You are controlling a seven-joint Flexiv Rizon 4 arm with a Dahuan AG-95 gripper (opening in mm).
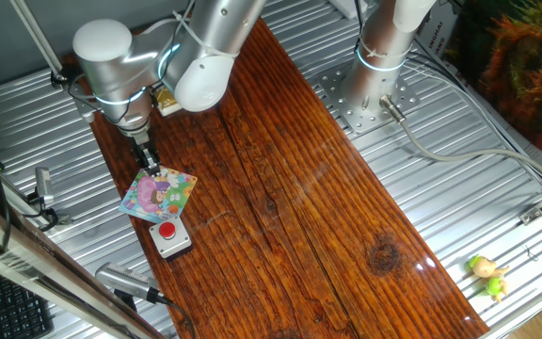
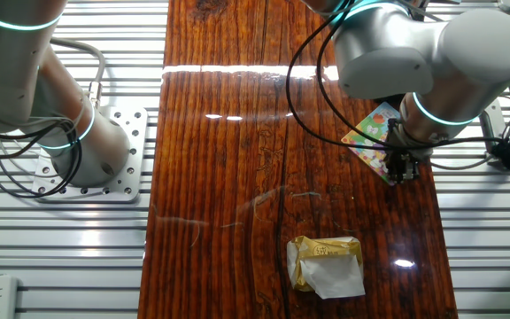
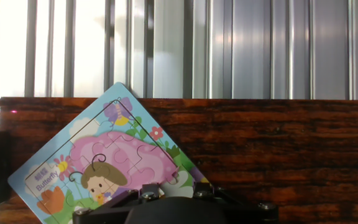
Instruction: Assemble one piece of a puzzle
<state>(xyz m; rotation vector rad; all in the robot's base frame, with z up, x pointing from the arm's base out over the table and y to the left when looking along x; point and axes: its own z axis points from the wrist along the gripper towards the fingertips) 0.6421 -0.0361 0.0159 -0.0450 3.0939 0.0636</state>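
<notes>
Lying flat on the glossy, grained wooden board [image 1: 280, 179] at its 9 o'clock edge, the puzzle [image 1: 159, 194] is a thin pastel square. The gripper [image 1: 148, 164] hangs over its 12 o'clock corner; its fingers are partly spread. Only the hand view reads the word "Butterfly"; only the other fixed view shows a crumpled gold-and-white wrapper [image 2: 326, 264].

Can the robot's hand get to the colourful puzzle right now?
Probably yes. The gripper hangs right at the puzzle's edge, and nothing sits between them; the grey box lies on the other side.
</notes>
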